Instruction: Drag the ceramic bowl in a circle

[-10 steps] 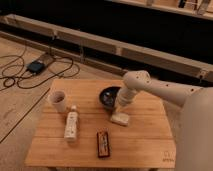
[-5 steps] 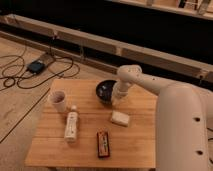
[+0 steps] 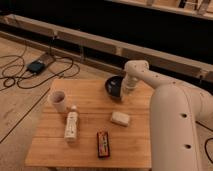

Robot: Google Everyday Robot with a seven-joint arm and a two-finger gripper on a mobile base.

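The ceramic bowl point(image 3: 113, 86), dark and glossy, sits near the back edge of the wooden table point(image 3: 87, 150), right of centre. My gripper point(image 3: 126, 91) comes down from the white arm point(image 3: 175, 120) on the right. It sits at the bowl's right rim, shut on it. The wrist hides the bowl's right side.
A white mug point(image 3: 58, 101) stands at the table's left. A white bottle point(image 3: 71, 125) lies in front of it. A pale block point(image 3: 120, 118) and a dark snack bar point(image 3: 103, 144) lie in the front middle. Cables and a small box point(image 3: 37, 65) lie on the floor at left.
The bowl and my gripper have moved together toward the back edge and a little to the right, away from the pale block.
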